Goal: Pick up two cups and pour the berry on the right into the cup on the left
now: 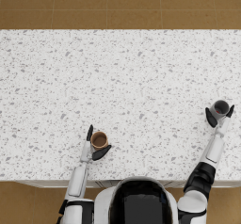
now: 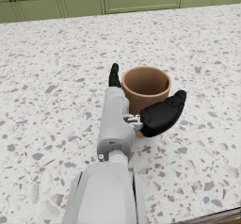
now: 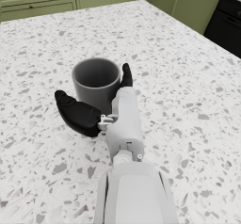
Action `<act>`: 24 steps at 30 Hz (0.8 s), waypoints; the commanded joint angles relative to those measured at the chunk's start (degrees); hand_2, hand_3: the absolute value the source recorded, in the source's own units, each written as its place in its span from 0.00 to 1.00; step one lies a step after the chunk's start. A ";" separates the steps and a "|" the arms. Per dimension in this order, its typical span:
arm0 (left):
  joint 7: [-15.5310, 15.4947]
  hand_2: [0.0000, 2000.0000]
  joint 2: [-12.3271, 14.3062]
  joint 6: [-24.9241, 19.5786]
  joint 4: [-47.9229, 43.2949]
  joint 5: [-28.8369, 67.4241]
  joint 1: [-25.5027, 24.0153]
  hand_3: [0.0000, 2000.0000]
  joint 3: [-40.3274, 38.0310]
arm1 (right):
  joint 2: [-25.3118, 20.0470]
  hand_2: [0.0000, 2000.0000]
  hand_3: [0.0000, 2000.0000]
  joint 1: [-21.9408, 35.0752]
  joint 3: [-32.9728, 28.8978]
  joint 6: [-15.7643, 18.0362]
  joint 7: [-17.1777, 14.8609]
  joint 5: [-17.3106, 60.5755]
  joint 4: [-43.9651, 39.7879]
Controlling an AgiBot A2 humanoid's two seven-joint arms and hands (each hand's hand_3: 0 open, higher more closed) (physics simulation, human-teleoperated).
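Observation:
A brown cup (image 1: 99,140) (image 2: 146,84) stands upright on the speckled counter (image 1: 132,77), near its front edge on the left. My left hand (image 1: 90,148) (image 2: 141,118) reaches around it, fingers straight along the far side and thumb against the near side; the cup looks empty. At the right, a grey cup (image 1: 220,108) (image 3: 95,79) also stands upright on the counter. My right hand (image 1: 218,123) (image 3: 103,117) brackets it the same way, thumb on one side and fingers on the other. What the grey cup holds is not visible.
The white speckled counter runs wide across the head view, its front edge (image 1: 47,180) just ahead of my arms. Brown floor (image 1: 117,6) lies beyond its far edge. Green cabinets (image 2: 84,4) line the background in the wrist views.

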 commanded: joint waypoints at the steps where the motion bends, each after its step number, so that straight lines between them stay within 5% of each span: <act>1: 0.00 0.00 0.38 0.01 0.47 0.00 0.73 0.00 0.00 | 0.87 0.00 0.00 3.77 0.71 -0.01 0.00 0.00 -4.43; 2: 0.00 0.68 0.31 0.01 0.41 0.00 0.27 0.16 0.04 | 0.79 0.00 0.00 3.75 1.26 -0.01 0.00 0.00 -4.32; 3: 0.00 1.00 0.56 -0.86 1.14 0.00 0.75 0.33 0.06 | 1.02 0.68 0.16 4.83 1.05 -0.01 0.01 0.00 -6.19; 4: -0.06 1.00 0.62 -1.90 1.60 -0.01 0.79 0.49 0.14 | 1.04 1.00 0.33 4.96 0.28 0.15 0.03 0.01 -6.64; 5: -0.11 1.00 0.67 -2.66 1.35 -0.01 0.80 0.64 0.26 | 0.93 1.00 0.49 4.72 0.40 0.69 0.12 0.01 -6.00; 6: -0.25 1.00 0.65 -2.83 0.90 -0.02 0.59 0.64 0.38 | 0.69 1.00 0.64 3.99 0.62 0.85 0.19 0.01 -4.61; 8: -0.33 1.00 0.86 -2.78 -0.09 -0.01 0.85 0.64 0.59 | 0.06 1.00 0.64 1.87 0.57 1.08 0.30 0.02 -0.20; 13: -0.27 1.00 3.02 -1.83 -6.00 0.00 4.04 0.64 2.44 | -2.48 1.00 0.64 -8.70 6.43 3.50 0.14 0.02 27.32; 24: -0.14 1.00 8.55 -1.79 -4.88 0.00 11.21 0.64 7.29 | -4.38 1.00 0.64 -13.76 16.79 4.93 0.20 0.03 53.18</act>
